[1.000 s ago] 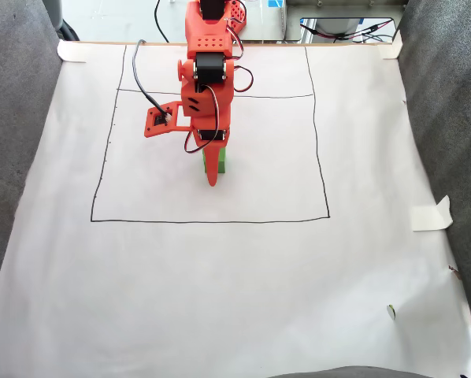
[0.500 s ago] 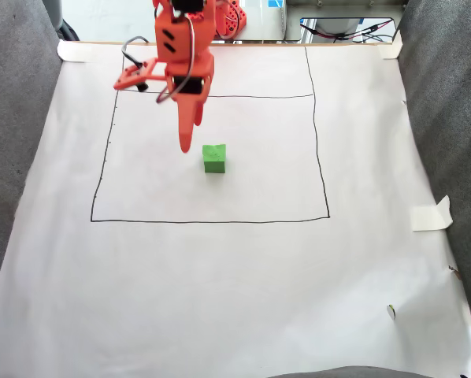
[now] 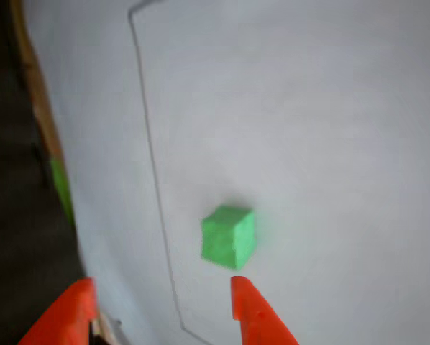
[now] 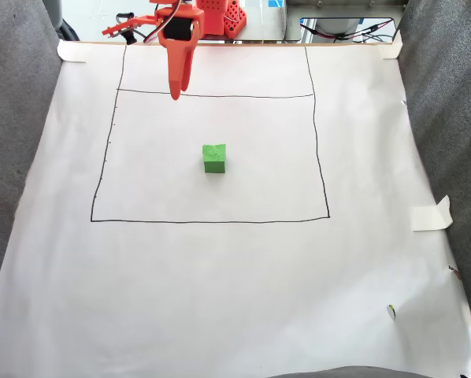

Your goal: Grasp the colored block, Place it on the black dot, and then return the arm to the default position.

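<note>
Fixed view: green block [image 4: 214, 158] apart from hand [image 4: 175, 93].

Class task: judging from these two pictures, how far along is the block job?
Done: the green block sits free on the white sheet inside the drawn square, where a dot would be hidden under it. In hand: the gripper is open and empty, raised near the sheet's far edge in the fixed view. Left: settling the arm at its default pose.
</note>
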Controlling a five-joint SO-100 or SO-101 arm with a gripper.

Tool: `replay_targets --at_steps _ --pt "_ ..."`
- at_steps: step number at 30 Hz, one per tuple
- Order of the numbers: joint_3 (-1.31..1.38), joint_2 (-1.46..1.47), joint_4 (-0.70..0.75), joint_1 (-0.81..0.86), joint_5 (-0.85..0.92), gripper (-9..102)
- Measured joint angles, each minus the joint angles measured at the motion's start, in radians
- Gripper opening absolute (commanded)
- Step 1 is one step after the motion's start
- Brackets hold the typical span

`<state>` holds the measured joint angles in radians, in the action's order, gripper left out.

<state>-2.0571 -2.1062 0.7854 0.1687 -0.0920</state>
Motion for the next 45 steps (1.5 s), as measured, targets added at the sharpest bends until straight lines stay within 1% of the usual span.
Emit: replay_targets --at_steps 3,8,11,12,14,19,26,37,41,45 --pt "-0.173 -0.141 -0.069 -0.015 0.037 22" --pt "-0.387 -0.417 -0.104 -0.043 0.06 21" --pt "-0.508 -0.592 -0.121 -0.098 0.067 20" --pt "-0.548 -0.646 -0.124 -0.114 0.067 16" --pt "-0.621 -0.752 -0.124 -0.123 0.067 0" --pt "-0.764 -0.971 -0.121 -0.144 0.067 0" --pt "-0.917 -1.144 -0.11 -0.167 0.121 0" --pt "-0.951 -1.157 0.017 -0.192 0.109 0" --pt "-0.95 -1.157 0.121 -0.192 0.029 0" --pt "-0.923 -1.157 0.267 -0.219 0.017 0"
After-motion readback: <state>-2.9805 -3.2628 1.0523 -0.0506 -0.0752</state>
